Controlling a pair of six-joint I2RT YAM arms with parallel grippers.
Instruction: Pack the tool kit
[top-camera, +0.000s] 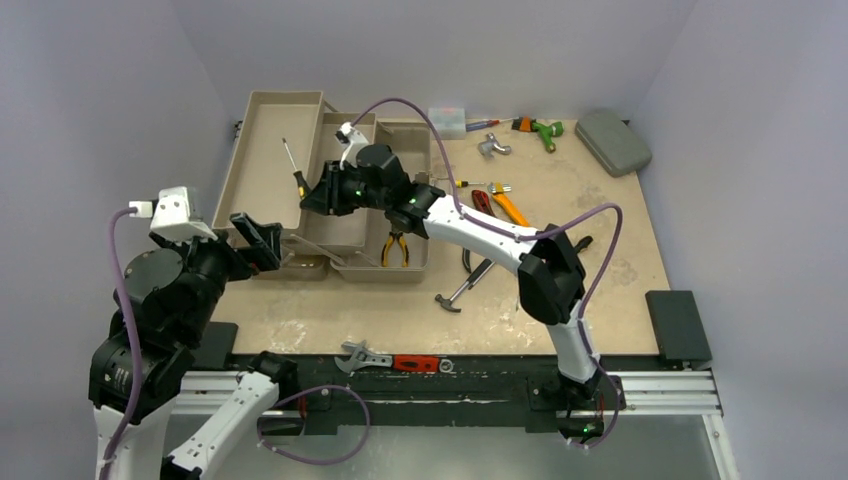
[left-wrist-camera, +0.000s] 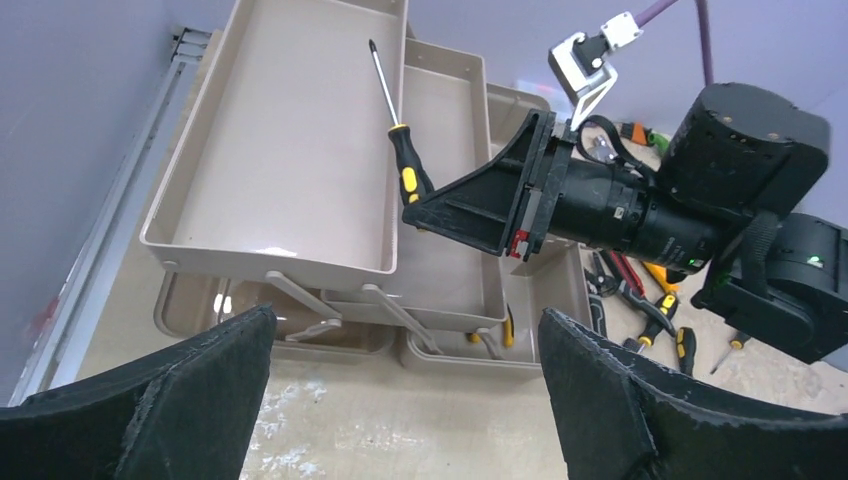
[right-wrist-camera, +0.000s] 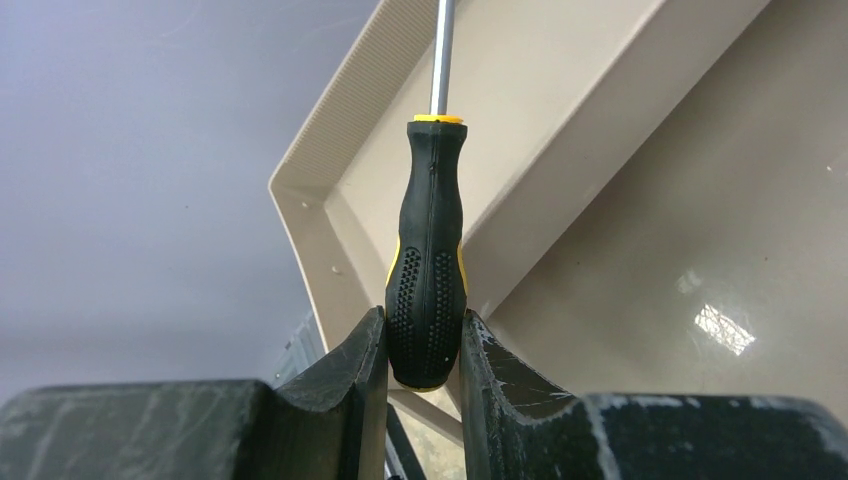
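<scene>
pale lilac walls, worn tan bench (top-camera: 400, 310) with dark rail along the near edge. toolbox (top-camera: 270, 150) sits on the far-left part of the bench, opened out, beige trays stepped up toward the left. right end effector (right-wrist-camera: 422, 330) reaches in from the right over the toolbox, fingers clamped on the butt of a black-and-yellow screwdriver (top-camera: 293, 165). shaft points to the far side over the top left tray, handle crossing that tray's right wall; can't tell if the tip touches the tray floor. left end effector (top-camera: 258, 240) hovers at the near-left corner of the toolbox, fingers spread wide apart, nothing between them. yellow-and-black-handled pliers (top-camera: 395, 248) lie in the lower right compartment of the toolbox. loose on the bench: hammer (top-camera: 462, 288) just right of the toolbox, wrench (top-camera: 362, 357) at the near edge. grey-green case (top-camera: 613, 141) at far right corner, small clear box (top-camera: 447, 121) at the far edge, well apart from the toolbox.
</scene>
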